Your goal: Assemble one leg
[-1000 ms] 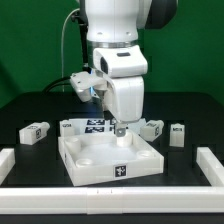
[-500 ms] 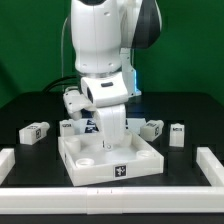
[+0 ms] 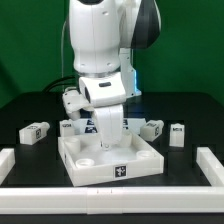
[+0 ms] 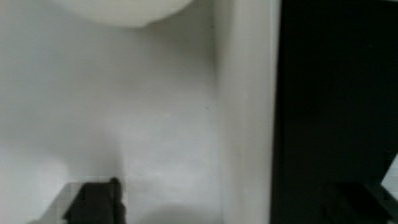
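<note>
On the exterior view's left, a leg [image 3: 35,132] lies on the dark table [image 3: 25,110], with a second leg [image 3: 69,128] just beside the rear corner of the large white panel [image 3: 90,170]. Astride the rear wall of that panel the gripper [image 3: 108,147] hangs low. Since a second ago the arm has swung toward the exterior view's left and turned its wrist, then barely moved in the last half second. In the wrist view the dark fingers [image 4: 98,203] stand wide apart with only the panel's floor and rim between them, so the gripper holds nothing. A third leg [image 3: 152,127] and a fourth leg [image 3: 178,134] lie untouched to the right, so the leg step probably has not begun. No brand or writing is legible, only black-and-white square tags on the legs, the panel's front wall and the marker board [image 3: 92,125].
</note>
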